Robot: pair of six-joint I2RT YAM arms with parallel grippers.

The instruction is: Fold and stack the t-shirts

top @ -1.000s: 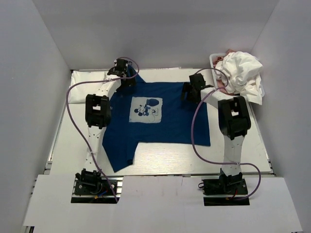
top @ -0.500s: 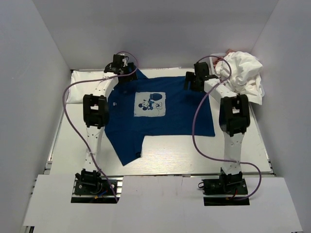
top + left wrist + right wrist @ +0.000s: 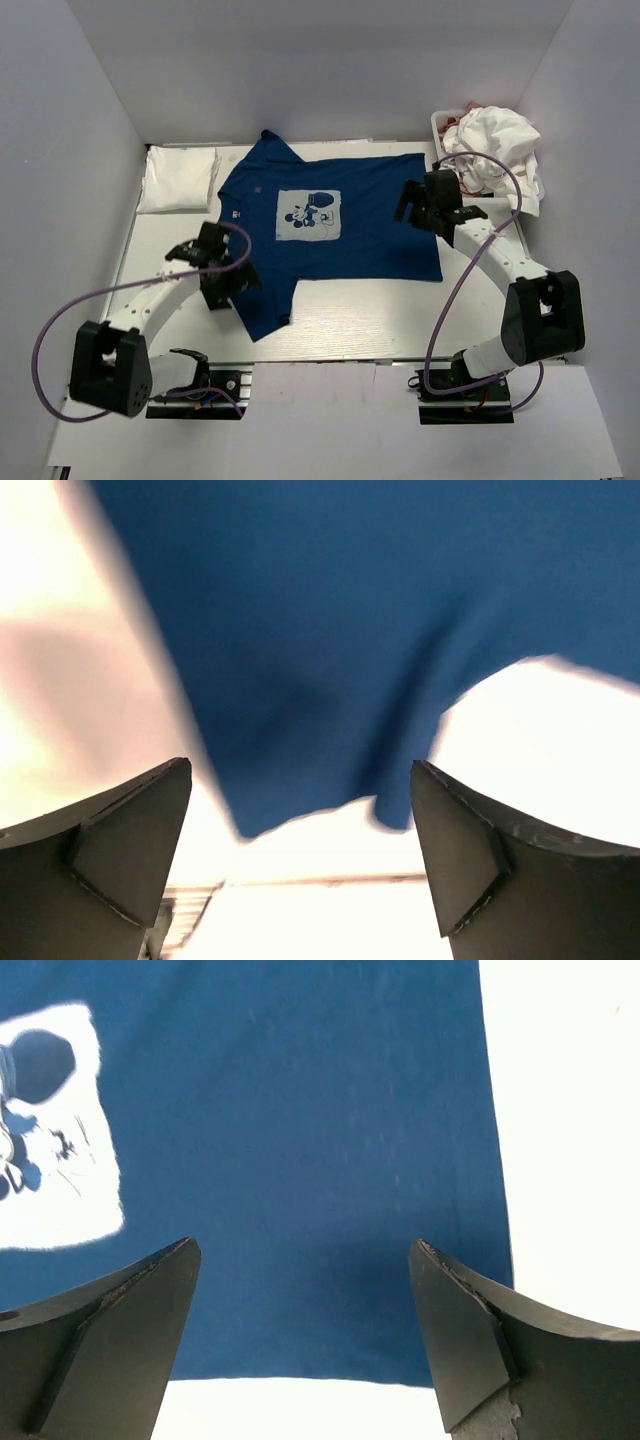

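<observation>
**Left gripper** point(image 3: 300, 770): jaws wide, holding nothing, poised over the near sleeve point(image 3: 255, 310) of the navy t-shirt point(image 3: 350, 240), which lies spread print-up on the table point(image 3: 350, 320).

**Right gripper** point(image 3: 300, 1245): likewise spread and empty, above the shirt's right edge.

**Folding note:** pinch only the cloth edge and carry both sides over evenly.

**Beyond:** folded white t-shirt point(image 3: 178, 180); basket point(image 3: 436, 125) of crumpled shirts.
</observation>
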